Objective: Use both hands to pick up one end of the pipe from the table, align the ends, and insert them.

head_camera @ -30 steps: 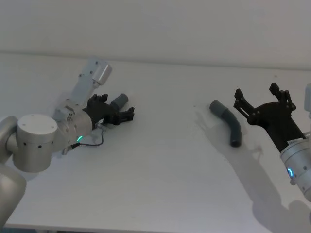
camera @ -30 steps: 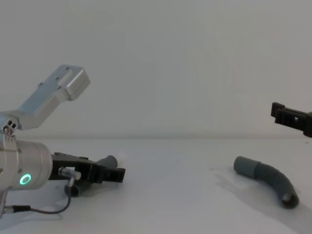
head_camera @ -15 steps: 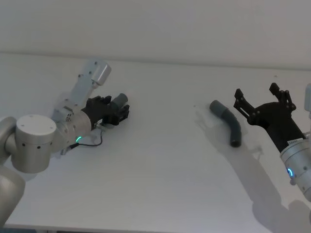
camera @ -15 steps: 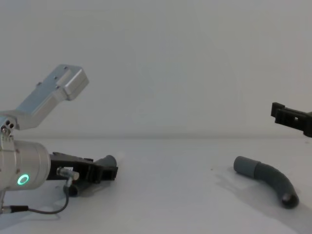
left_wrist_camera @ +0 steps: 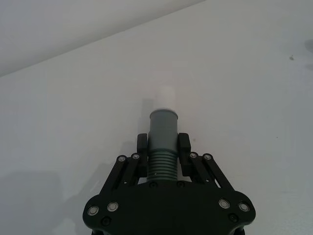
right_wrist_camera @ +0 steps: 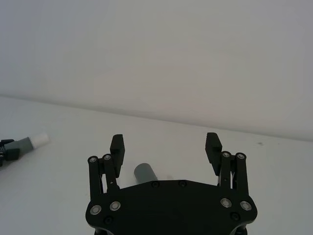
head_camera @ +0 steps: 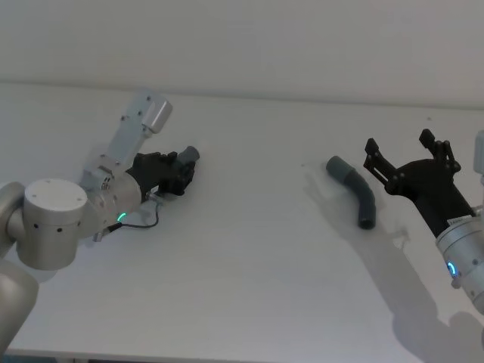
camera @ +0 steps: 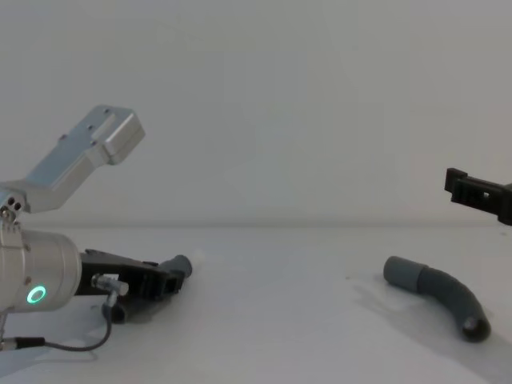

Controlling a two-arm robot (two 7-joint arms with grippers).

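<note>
On the left of the white table [head_camera: 249,265] my left gripper [head_camera: 181,172] lies low and is shut on one pipe piece [head_camera: 189,154]. In the left wrist view its fingers [left_wrist_camera: 184,145] clamp the corrugated part just behind the grey cuff [left_wrist_camera: 163,125], and the white tip [left_wrist_camera: 165,95] sticks out ahead. The other curved pipe piece [head_camera: 355,189] lies on the table at the right, with its grey cuff [camera: 402,273] toward the middle. My right gripper [head_camera: 399,144] hovers open just right of it, apart from it, holding nothing.
The wall runs behind the table's far edge. A thin black cable [head_camera: 144,223] loops beside the left wrist. A wide stretch of bare table separates the two pipe pieces.
The left gripper's fingers have closed in from wide apart onto the pipe piece. The right arm and the right pipe piece have not moved.
</note>
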